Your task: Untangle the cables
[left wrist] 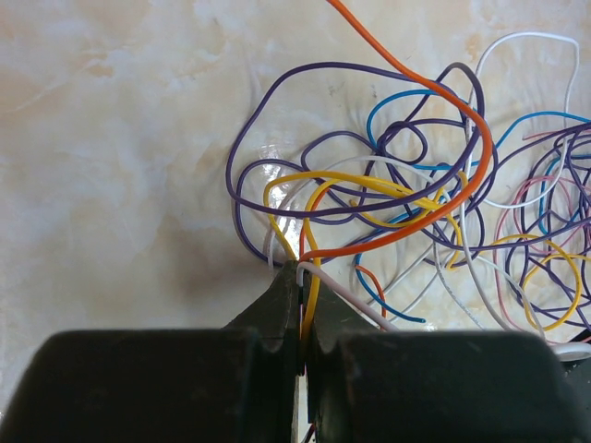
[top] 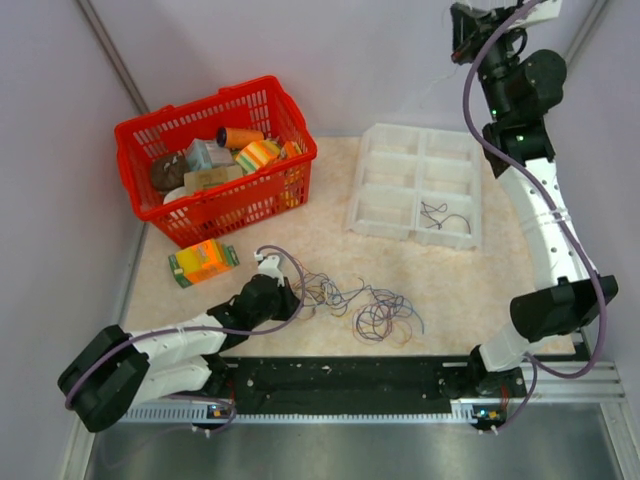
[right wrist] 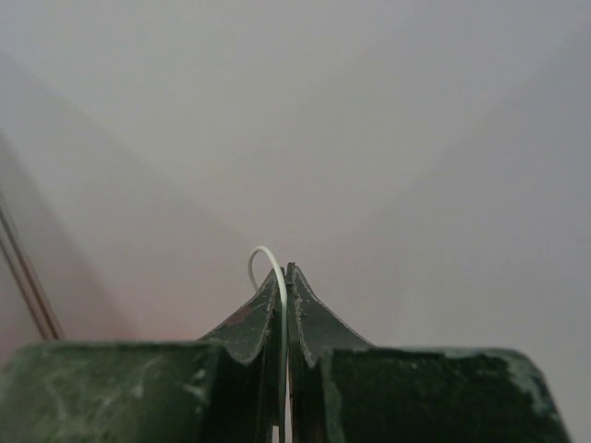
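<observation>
Nearest me, along the near edge of the worktop and left of its middle, my left end effector (left wrist: pixel 300 269) lies low over the surface with its jaws closed. A yellow strand and an orange one run in between them, with a white one just beside. I judge the grip sits at the left fringe of the cables (top: pixel 360 305) so that a few strands can be drawn out sideways without dragging the whole knot.

The cables lie in a loose heap of purple, blue, orange and yellow loops, spreading from the jaws towards the middle of the near edge. Bare worktop lies to the right of the heap, so there is room for a pull that way. To the left, the orange box (top: pixel 203 262) lies by the left edge and cuts that side short.

Further back, the white tray (top: pixel 372 190) sits towards the far right corner. One dark wire (top: pixel 442 216) lies alone in its near right compartment, which looks like the place for freed strands. The red basket (top: pixel 140 135) fills the far left corner.

Farthest, my right end effector (right wrist: pixel 286 269) is raised above the far right corner, jaws pressed together on a thin white wire (right wrist: pixel 267 256).
</observation>
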Motion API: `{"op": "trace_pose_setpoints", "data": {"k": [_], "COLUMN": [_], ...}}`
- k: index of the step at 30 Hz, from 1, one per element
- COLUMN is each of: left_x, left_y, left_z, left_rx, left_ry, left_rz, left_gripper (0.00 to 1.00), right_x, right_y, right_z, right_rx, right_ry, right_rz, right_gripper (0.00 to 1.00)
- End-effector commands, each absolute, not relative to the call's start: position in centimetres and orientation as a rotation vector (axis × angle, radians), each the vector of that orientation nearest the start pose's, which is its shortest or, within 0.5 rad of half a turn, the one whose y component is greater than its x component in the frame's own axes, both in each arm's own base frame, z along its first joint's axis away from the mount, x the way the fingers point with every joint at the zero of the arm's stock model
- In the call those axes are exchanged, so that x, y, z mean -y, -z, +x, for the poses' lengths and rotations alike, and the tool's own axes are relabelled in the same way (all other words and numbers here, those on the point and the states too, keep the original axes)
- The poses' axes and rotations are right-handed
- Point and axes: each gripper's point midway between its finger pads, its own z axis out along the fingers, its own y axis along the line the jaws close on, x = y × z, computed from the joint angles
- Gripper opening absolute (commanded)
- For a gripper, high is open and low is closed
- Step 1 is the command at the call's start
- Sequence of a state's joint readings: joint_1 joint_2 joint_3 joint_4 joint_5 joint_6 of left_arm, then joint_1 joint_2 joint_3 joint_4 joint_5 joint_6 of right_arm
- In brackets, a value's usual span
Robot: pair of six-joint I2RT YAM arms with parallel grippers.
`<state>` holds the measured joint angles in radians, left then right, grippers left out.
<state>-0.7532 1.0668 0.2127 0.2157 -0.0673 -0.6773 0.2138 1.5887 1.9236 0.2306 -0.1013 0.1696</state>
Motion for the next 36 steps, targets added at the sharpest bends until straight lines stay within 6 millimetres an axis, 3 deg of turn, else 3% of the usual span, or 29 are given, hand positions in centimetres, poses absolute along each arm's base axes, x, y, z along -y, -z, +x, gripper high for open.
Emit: {"op": "trace_pose_setpoints", "data": {"k": [1, 6, 10, 12, 18, 23, 31, 36], "left_x": [20.3, 20.3, 20.4, 20.5, 20.4, 20.4, 20.4, 20.3], "left_y": [-2.7, -2.7, -2.6, -2.6, -2.6, -2.6, -2.7, -2.8], "left_z": [19.5, 19.5, 19.5, 19.5, 19.5, 19.5, 19.5, 19.4], "left_rx": [-2.281, -2.282, -2.285, -2.287, -2.286, -2.284, -2.281, -2.273], "left_ry": [0.711, 0.711, 0.713, 0.715, 0.712, 0.716, 0.717, 0.721], "left_rz": [0.069, 0.067, 0.078, 0.08, 0.078, 0.079, 0.083, 0.081], "left_gripper": [0.0, 0.0, 0.0, 0.0, 0.0, 0.0, 0.0, 0.0], "right_x": [-14.0, -15.5, -16.7, -16.8, -17.1, -16.5, -16.9, -17.9], "right_y": [-58.9, -53.4, -50.6, -51.1, -59.5, -63.9, -65.5, -62.8], "right_z": [45.3, 45.4, 45.4, 45.5, 41.9, 39.5, 39.4, 42.0], "right_rx": [-1.047, -1.14, -1.198, -1.207, -1.059, -0.962, -0.911, -0.975], "right_ry": [-0.505, -0.544, -0.548, -0.546, -0.567, -0.572, -0.599, -0.615], "right_rz": [-0.126, -0.127, -0.152, -0.154, -0.195, -0.199, -0.209, -0.211], "right_gripper": [0.0, 0.0, 0.0, 0.0, 0.0, 0.0, 0.0, 0.0]}}
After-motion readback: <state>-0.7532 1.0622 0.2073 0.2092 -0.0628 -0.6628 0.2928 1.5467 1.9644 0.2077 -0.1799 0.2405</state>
